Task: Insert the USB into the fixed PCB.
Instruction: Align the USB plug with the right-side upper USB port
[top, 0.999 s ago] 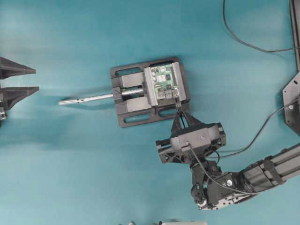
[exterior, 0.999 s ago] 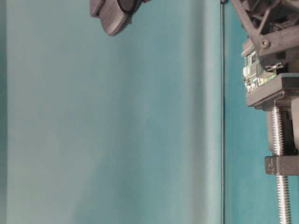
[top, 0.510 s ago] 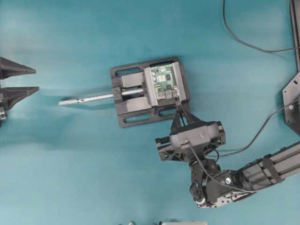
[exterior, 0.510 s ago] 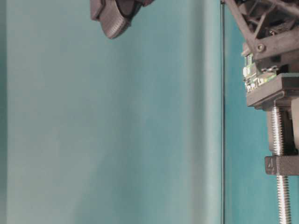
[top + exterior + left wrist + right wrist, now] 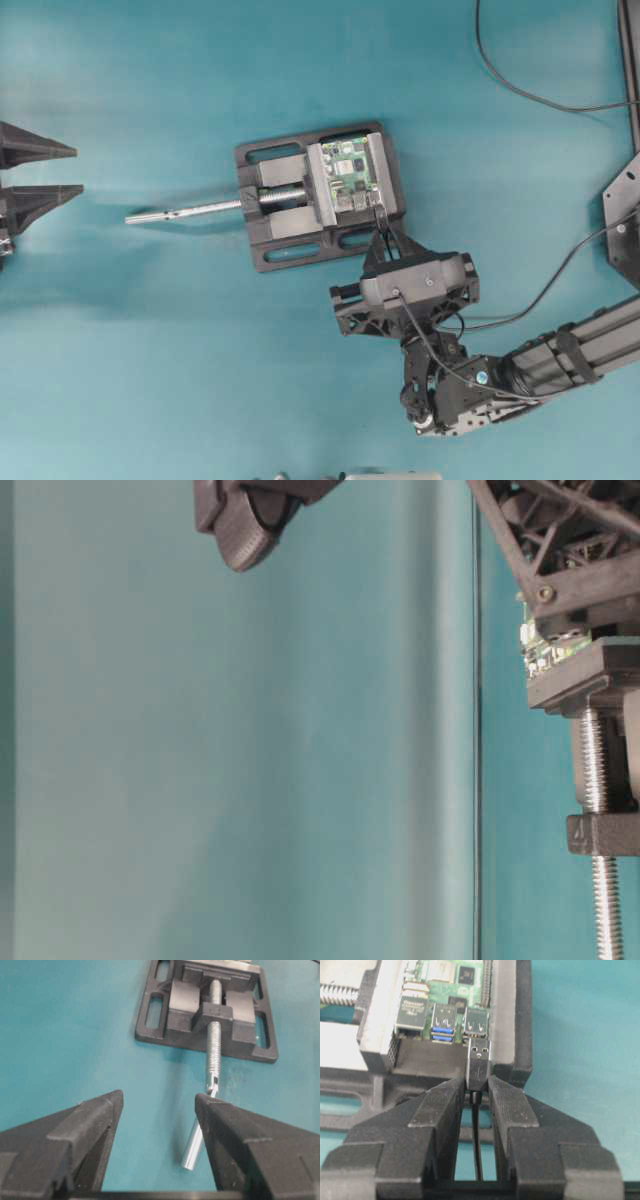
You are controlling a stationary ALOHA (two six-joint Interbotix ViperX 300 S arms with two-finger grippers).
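Observation:
The green fixed PCB sits clamped in a black vise at the table's middle. My right gripper reaches it from the lower right, shut on the USB. The plug sticks out past the fingertips. Its tip is at the mouth of the right silver port on the PCB; whether it has entered I cannot tell. The thin cable trails back between the fingers. My left gripper stands open at the far left, empty.
The vise's silver screw rod points left toward the left gripper. A black cable curves across the top right. A dark frame piece stands at the right edge. Teal table surface lies all around.
The right gripper has crept up toward the PCB with the USB, bringing the plug closer to the port. The left gripper has not moved.

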